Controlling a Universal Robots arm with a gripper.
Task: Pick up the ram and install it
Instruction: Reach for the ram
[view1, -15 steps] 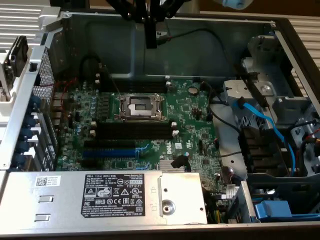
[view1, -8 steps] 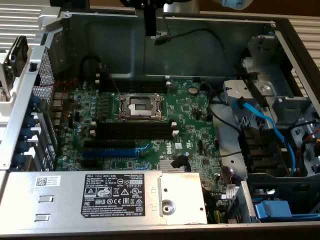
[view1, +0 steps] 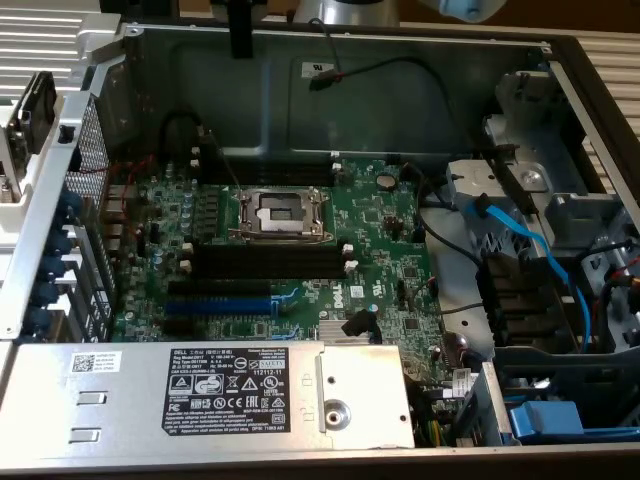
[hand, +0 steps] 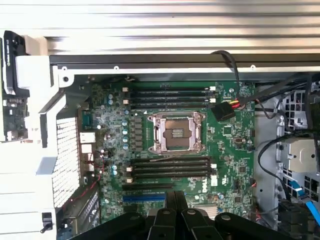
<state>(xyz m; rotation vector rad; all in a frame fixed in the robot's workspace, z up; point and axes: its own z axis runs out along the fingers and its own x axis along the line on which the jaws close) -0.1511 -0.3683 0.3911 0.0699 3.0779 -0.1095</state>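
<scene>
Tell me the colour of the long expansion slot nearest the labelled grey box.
The expansion slot is blue, clearest in the exterior view.

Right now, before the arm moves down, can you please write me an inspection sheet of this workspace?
Surface: green motherboard in an open case; its memory slots look empty.
Job's things: possible ram, a green board outside the case wall; cannot confirm.
Clutter: nothing seen.
Grippers: gripper shut, holding nothing, over the motherboard.
Cables: blue cable at the exterior view's right; black power plug near the socket.
Surroundings: power supply, ribbed metal surface outside the case.
</scene>
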